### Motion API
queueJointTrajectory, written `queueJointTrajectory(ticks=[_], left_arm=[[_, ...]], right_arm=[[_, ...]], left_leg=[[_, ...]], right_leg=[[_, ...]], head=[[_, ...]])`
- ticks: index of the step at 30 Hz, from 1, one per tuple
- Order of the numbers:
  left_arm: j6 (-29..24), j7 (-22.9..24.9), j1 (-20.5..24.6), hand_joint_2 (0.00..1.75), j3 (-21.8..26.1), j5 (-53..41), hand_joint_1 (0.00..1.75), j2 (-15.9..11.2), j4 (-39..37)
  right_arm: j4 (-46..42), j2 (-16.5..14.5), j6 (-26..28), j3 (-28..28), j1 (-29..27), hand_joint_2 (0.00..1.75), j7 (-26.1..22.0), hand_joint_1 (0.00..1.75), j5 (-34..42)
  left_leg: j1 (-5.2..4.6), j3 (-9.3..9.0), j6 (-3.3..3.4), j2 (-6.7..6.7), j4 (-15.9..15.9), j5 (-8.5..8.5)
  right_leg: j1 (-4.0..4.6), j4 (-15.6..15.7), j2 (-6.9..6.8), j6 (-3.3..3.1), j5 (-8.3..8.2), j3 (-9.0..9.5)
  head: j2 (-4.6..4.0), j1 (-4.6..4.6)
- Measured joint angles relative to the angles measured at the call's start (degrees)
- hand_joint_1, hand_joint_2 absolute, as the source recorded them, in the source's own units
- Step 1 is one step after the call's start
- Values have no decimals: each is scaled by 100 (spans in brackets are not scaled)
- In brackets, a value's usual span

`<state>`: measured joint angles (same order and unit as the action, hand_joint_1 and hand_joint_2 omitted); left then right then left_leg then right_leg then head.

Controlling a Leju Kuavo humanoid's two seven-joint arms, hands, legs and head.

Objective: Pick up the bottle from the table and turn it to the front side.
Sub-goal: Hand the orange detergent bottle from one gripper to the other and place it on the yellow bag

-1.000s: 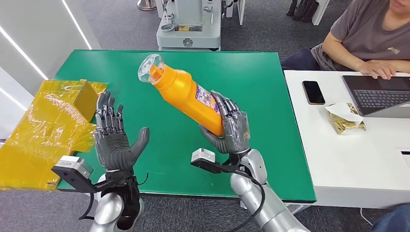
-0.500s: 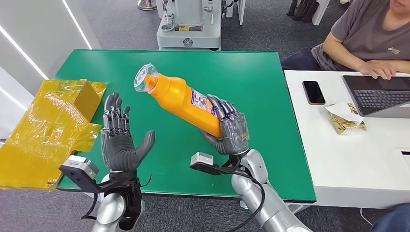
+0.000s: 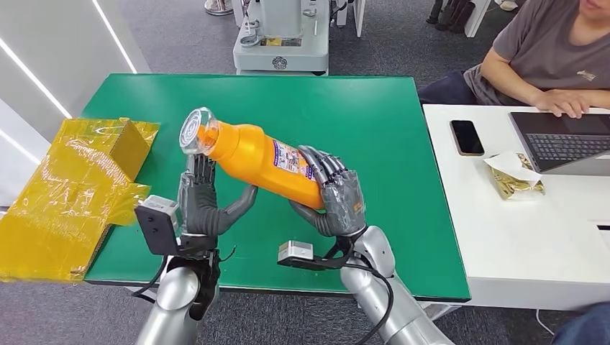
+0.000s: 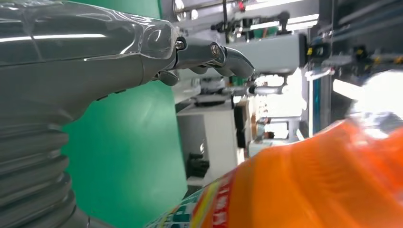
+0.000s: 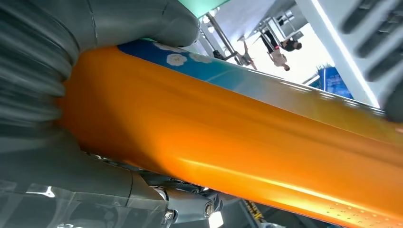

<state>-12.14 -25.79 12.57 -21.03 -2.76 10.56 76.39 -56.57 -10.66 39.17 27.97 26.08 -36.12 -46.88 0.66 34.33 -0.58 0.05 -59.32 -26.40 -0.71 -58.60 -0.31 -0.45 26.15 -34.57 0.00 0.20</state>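
**Left hand closes in on the lifted bottle**

Counter [image 3: 374,115]: green, nothing moved on it. Bottle [image 3: 259,154]: orange, held tilted above the counter, clear cap toward the left, now lower and further left than a second ago. Right hand [image 3: 334,198] grips its base end. Left hand [image 3: 205,205] has moved in from well apart to under the neck, fingers spread, thumb touching or nearly touching — looks like a handover for turning. Label [image 3: 291,158]: colourful print, writing too small to read.
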Motion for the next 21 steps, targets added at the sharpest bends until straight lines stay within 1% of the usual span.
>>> queueJointTrajectory(ticks=[10, 21], left_arm=[[282, 243, 256, 175, 3, -120, 0, -2, -143], [322, 293, 285, 175, 9, -128, 0, -2, -143]], right_arm=[[92, -9, 0, 164, 75, 175, 198, 175, 240], [246, -10, 0, 201, 170, 175, 209, 175, 244]], left_leg=[[0, 0, 0, 0, -1, 0], [0, 0, 0, 0, 0, 0]], right_leg=[[0, 0, 0, 0, 0, 1], [0, -1, 0, 0, 0, 1]], head=[[0, 0], [0, 0]])
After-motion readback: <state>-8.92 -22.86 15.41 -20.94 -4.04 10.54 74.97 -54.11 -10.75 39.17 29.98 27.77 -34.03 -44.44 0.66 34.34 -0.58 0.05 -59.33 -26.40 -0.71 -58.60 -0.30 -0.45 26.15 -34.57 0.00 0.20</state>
